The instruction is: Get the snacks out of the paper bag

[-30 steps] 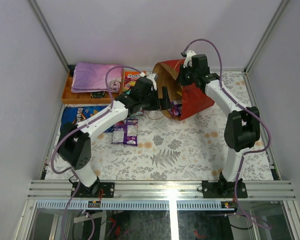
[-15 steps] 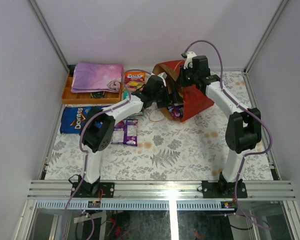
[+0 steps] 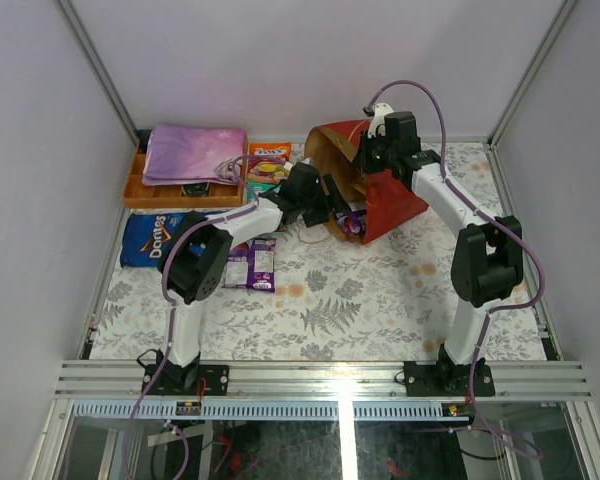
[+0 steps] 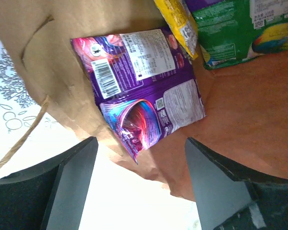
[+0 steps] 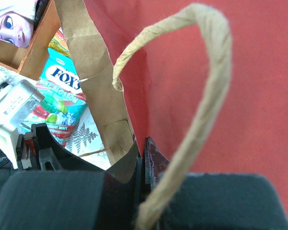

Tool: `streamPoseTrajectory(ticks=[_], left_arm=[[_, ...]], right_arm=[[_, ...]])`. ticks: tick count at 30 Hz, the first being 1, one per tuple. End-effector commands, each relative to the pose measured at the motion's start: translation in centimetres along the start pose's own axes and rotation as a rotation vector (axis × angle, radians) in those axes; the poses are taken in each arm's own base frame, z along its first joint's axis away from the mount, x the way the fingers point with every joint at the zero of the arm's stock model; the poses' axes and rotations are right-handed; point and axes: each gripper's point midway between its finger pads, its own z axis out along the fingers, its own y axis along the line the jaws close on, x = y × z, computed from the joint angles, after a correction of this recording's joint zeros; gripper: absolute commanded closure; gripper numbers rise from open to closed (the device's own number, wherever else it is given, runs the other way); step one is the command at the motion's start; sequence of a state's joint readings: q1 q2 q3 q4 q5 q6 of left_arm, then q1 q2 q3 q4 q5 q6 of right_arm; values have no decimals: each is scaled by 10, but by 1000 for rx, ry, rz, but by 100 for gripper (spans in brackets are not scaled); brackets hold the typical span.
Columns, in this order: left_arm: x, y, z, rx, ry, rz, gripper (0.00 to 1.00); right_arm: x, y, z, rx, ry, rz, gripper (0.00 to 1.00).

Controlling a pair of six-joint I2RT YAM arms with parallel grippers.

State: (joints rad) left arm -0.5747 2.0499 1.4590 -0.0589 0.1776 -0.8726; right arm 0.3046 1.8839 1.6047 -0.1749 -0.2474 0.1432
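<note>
red paper on the outside, brown kraft inside: the bag (image 3: 392, 203) lies on its side at the far middle of the table (image 3: 380, 290), its mouth turned toward the left arm. the right gripper (image 5: 143, 165) is pinched together on the bag's upper rim, paper between its fingers, and a string handle (image 5: 204, 96) loops in front of its camera. the left gripper (image 4: 140, 148) sits at the bag's mouth with its fingers apart and nothing between them held. just beyond its fingertips, inside the bag, lies a purple packet (image 4: 139, 81). deeper in are a yellow packet (image 4: 180, 21) and a green packet (image 4: 235, 28), the yellow overlapping the green. out on the table, one purple packet lies near the left arm. a doritos bag (image 3: 158, 238) lies by the left edge, just in front of the tray (image 3: 135, 190) with its cloth (image 3: 192, 152).
</note>
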Motion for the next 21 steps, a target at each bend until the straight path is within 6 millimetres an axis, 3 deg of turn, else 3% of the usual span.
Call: streamPoseTrajectory(ticks=[1,9,16,21], left_arm=[[-18,-8,2,31,-63,-14,30],[-12,-4,24,39,-26,-18,42],[2,17,34,-6,3,-32,47],[5,26,41,-25,12,-31,58]], right_arm=[[-37,18,-17,-50,-112,-5,100],[-36,17,-17,-45,-107,-2,100],[-35,16,-16,-43,-106,-2,100],[-34,16,-13,-44,-103,5,100]])
